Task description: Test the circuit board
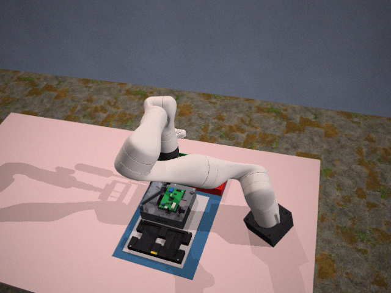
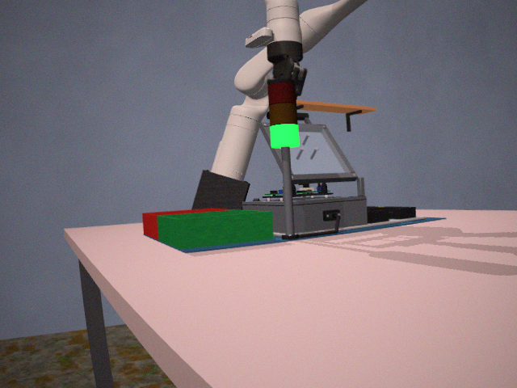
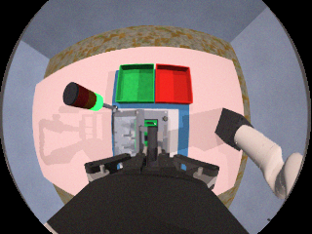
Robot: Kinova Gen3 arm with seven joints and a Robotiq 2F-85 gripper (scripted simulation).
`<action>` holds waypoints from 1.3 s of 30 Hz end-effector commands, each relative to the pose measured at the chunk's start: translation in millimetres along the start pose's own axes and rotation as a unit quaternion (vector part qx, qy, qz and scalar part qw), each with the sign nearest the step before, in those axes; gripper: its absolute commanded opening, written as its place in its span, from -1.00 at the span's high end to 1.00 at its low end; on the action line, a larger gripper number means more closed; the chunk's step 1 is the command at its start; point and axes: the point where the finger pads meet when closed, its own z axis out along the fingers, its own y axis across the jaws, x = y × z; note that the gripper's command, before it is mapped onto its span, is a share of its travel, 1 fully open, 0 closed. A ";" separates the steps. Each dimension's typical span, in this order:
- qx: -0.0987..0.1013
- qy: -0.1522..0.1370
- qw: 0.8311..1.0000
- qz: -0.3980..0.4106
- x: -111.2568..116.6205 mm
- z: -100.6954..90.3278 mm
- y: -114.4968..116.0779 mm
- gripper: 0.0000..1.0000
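Observation:
The green circuit board (image 1: 170,198) (image 2: 292,192) (image 3: 151,122) lies flat in the grey tester (image 1: 164,217) (image 2: 308,212) (image 3: 124,129), component side up. The tester's clear lid (image 2: 340,150) is open and tilted steeply up. The signal light (image 2: 284,135) (image 3: 98,103) glows green. My gripper (image 3: 152,151) (image 2: 290,75) is shut and holds nothing. It hangs high above the tester, partly hidden behind the light stack in the exterior view. The green bin (image 2: 212,227) (image 3: 136,83) and the red bin (image 2: 149,223) (image 3: 173,83) (image 1: 214,190) stand side by side beyond the tester.
The black tray (image 1: 142,244) (image 2: 392,213) lies in front of the tester on the blue mat (image 1: 201,233). The robot's base (image 1: 270,227) (image 3: 229,127) stands to the right. An orange shelf (image 2: 334,107) shows behind the arm.

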 end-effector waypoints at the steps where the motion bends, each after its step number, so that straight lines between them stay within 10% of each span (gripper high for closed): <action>1: 0.022 0.002 1.000 -0.001 1.6 -16.4 -27.9 1.00; 39: 0.023 0.002 1.000 0.000 1.3 -43.8 -125.0 1.00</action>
